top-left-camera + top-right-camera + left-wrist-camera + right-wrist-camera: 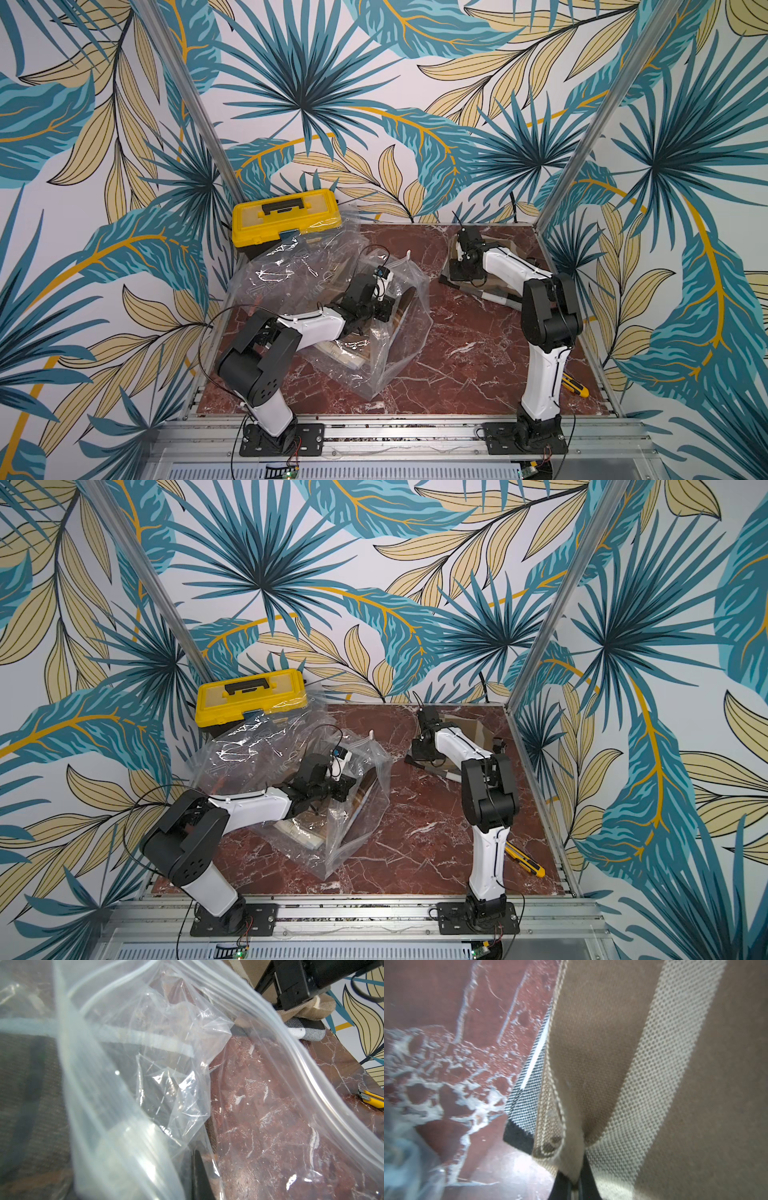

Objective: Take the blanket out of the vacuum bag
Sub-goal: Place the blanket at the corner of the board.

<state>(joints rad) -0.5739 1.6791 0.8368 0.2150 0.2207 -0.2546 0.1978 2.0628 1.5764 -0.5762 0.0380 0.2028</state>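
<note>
Tan cream-striped woven blanket (591, 1064) lies out at one o'clock, right pincer (576, 1184) grasping it; left pincer (386, 309) clenched by nine-o'clock crinkly clear vacuum bag (291, 270), cloth (349, 357) inside.

Two white-and-black robot arms in play, left (307, 328) and right (540, 374). One large crinkly clear plastic vacuum bag (291, 274). One yellow plastic toolbox with a black handle (286, 216). One yellow utility knife (575, 385). Cloth count: one brown woven blanket with a cream stripe (591, 1043), one grey-and-black woven piece (527, 1095), and one folded brown-and-beige bundle (353, 359) inside the bag.
</note>
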